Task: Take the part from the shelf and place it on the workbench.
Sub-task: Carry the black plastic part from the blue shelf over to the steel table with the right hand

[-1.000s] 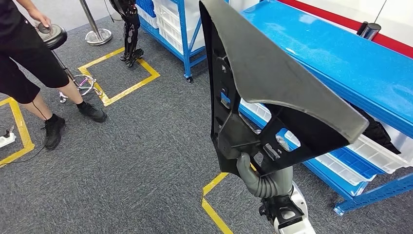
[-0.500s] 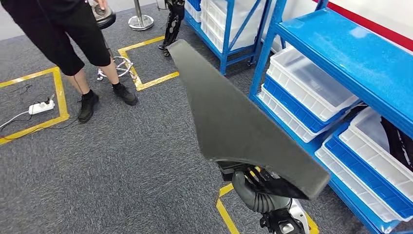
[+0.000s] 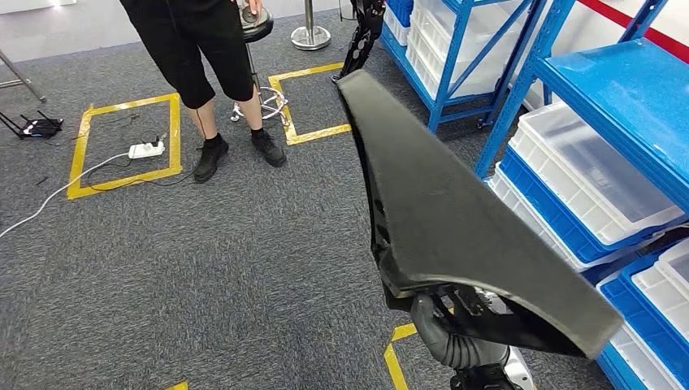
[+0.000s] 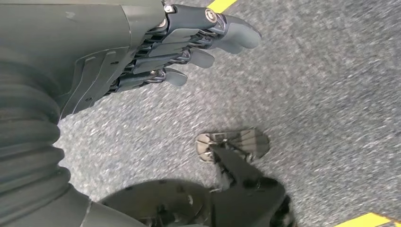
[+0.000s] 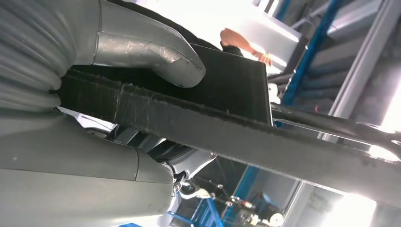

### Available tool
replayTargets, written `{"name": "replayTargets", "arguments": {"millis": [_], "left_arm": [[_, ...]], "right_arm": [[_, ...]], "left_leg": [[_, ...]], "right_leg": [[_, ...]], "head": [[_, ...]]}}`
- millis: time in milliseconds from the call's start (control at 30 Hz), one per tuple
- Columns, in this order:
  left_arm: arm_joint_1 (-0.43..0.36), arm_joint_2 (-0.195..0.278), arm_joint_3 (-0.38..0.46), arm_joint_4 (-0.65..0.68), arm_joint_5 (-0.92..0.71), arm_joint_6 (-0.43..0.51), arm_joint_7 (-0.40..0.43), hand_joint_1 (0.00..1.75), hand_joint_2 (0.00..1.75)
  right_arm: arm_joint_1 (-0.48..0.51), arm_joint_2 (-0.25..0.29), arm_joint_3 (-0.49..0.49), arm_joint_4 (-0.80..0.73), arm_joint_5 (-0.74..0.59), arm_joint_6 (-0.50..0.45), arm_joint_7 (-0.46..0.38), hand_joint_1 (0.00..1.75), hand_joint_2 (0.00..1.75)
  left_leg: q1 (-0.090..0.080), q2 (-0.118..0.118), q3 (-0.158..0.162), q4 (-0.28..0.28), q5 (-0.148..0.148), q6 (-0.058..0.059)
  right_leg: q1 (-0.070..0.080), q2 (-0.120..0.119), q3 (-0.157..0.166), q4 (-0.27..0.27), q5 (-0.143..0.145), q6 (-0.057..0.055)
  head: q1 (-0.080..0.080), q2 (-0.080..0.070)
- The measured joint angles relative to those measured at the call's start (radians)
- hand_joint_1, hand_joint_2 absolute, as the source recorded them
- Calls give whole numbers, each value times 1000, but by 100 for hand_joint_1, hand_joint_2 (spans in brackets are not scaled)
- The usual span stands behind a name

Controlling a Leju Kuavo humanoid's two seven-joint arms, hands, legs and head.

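The right hand (image 3: 443,329) grips the part (image 3: 455,219) at its near, wide end, thumb (image 5: 156,52) pressed on its black plastic frame. The part's long axis runs up and away, narrowing toward the far person (image 3: 203,49). The left hand (image 4: 189,42) hangs empty, fingers loosely extended. Beyond the part lie grey carpet (image 3: 203,268) and yellow floor tape (image 3: 122,146); right of it, a blue shelf (image 3: 601,106) with white bins (image 3: 585,171).
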State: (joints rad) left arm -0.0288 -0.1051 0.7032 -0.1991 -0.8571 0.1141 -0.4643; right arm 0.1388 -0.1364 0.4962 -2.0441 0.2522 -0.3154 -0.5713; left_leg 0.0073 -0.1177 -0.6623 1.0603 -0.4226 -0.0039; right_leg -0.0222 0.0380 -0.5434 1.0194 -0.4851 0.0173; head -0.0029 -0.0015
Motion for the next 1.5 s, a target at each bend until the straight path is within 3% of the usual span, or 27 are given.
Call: {"name": "replayTargets", "arguments": {"millis": [67,133,167,200,233,300,367,433,467,533,600,667,700,767,833,900,967,1033,1100,1167,1200,1267,1333,1400,1467,1500], "left_arm": [[-1,0,2,0,0,0,-1,0,175],[-3,-1,4,0,0,0,-1,0,175],[-3,-2,5,0,0,0,-1,0,175],[-3,-2,6,0,0,0,-1,0,175],[-3,-2,6,0,0,0,-1,0,175],[-4,-1,7,0,0,0,-1,0,175],[-7,-1,8,0,0,0,-1,0,175],[-9,-1,9,0,0,1,0,0,175],[-9,-1,10,0,0,2,0,0,175],[-9,-2,10,0,0,3,1,0,175],[-11,-3,10,0,0,4,1,0,175],[-12,-3,10,0,-1,4,1,0,175],[-11,-3,10,0,-1,4,1,0,175],[-10,-4,10,0,-1,4,1,0,175],[-11,-6,10,0,-1,3,1,0,175],[-9,-6,10,0,-2,3,1,0,175],[-5,-5,11,0,-2,4,1,0,175],[-2,-6,12,0,-2,4,1,0,175],[-4,-6,13,0,-2,4,1,0,175],[-7,-7,13,0,-3,4,1,0,175],[-7,-8,13,0,-4,4,1,0,175],[-7,-8,13,0,-6,4,1,0,175],[-9,-7,13,0,-11,4,0,0,175],[-15,-7,13,0,-16,4,-1,0,175],[-18,-7,12,0,-20,4,-2,0,175],[-18,-7,12,0,-21,4,-2,0,175]], "right_arm": [[15,1,-17,-13,-4,-10,0,175,175],[27,1,-34,-22,-8,-16,0,175,175],[30,1,-40,-25,-9,-18,0,175,175],[32,1,-45,-27,-10,-19,0,175,175],[34,1,-49,-30,-10,-19,0,175,175],[36,1,-56,-36,-12,-20,0,175,175],[37,1,-65,-43,-14,-20,0,175,175],[37,1,-72,-48,-17,-21,0,175,175],[37,0,-76,-50,-18,-21,0,175,175],[37,-1,-85,-55,-21,-21,1,175,175],[38,-2,-94,-58,-24,-21,1,175,175],[39,-4,-100,-59,-26,-21,1,175,175],[40,-4,-102,-59,-27,-21,1,175,175],[40,-5,-107,-59,-27,-21,1,175,175],[40,-5,-111,-59,-28,-21,1,175,175],[39,-5,-115,-60,-28,-21,3,175,175],[39,-7,-121,-60,-30,-21,6,175,175],[39,-8,-128,-62,-34,-21,9,175,175],[41,-8,-139,-64,-41,-21,12,175,175],[41,-8,-150,-64,-46,-21,15,175,175],[41,-8,-155,-64,-48,-21,18,175,175],[39,-7,-165,-63,-50,-21,25,175,175],[33,-5,-178,-60,-54,-20,35,175,175],[22,-4,-193,-54,-62,-16,47,175,175],[7,-3,-207,-45,-67,-8,60,175,175],[-1,-2,-214,-38,-69,-2,67,175,175]], "left_leg": [[-1,72,-41,93,-61,-5],[4,101,-96,220,-123,-11],[6,106,-109,253,-132,-13],[8,110,-102,250,-123,-16],[10,118,-76,208,-98,-17],[8,166,1,79,-48,-16],[3,197,41,6,-30,-8],[-1,177,39,-3,-30,4],[-1,163,38,-5,-29,10],[4,137,39,-10,-23,24],[6,110,36,-11,-19,34],[6,77,32,-11,-17,38],[6,61,31,-11,-16,38],[7,29,31,-10,-13,35],[4,1,29,-9,-9,27],[1,-19,24,-12,-4,15],[3,-30,19,-16,2,2],[1,16,3,17,-20,-6],[-1,81,-44,123,-83,-11],[3,101,-94,235,-130,-16],[5,105,-101,253,-129,-18],[7,123,-57,181,-83,-20],[3,177,13,55,-37,-16],[-3,203,38,-1,-26,-5],[-4,174,33,-6,-21,9],[-2,159,32,-8,-19,15]], "right_leg": [[0,-30,2,-2,2,-11],[4,-63,2,-2,0,-15],[5,-79,2,-2,0,-15],[4,-95,2,-2,-2,-15],[4,-108,4,-1,-3,-13],[8,-132,9,0,-10,-4],[17,-151,13,1,-16,6],[22,-172,19,-2,-20,15],[21,-168,22,0,-23,20],[16,-116,3,46,-51,23],[12,-57,-58,170,-105,16],[11,-43,-117,277,-136,17],[10,-41,-125,282,-129,23],[6,-25,-85,182,-76,39],[1,16,-31,55,-27,44],[4,31,-10,11,-12,33],[3,9,-6,8,-5,17],[-4,-16,-3,2,1,4],[-3,-45,-1,0,1,-5],[0,-77,0,0,-1,-9],[1,-92,0,1,-1,-10],[1,-120,4,1,-5,-8],[7,-143,9,2,-11,-1],[17,-165,13,3,-15,8],[20,-183,15,2,-18,17],[18,-168,12,8,-24,22]], "head": [[-7,0],[-11,0],[-11,0],[-12,0],[-12,0],[-13,0],[-11,0],[-6,0],[-5,0],[-3,0],[0,0],[2,0],[2,0],[2,0],[2,0],[1,0],[1,0],[-4,0],[-10,0],[-12,0],[-12,0],[-13,0],[-15,0],[-13,0],[-9,0],[-8,0]]}}
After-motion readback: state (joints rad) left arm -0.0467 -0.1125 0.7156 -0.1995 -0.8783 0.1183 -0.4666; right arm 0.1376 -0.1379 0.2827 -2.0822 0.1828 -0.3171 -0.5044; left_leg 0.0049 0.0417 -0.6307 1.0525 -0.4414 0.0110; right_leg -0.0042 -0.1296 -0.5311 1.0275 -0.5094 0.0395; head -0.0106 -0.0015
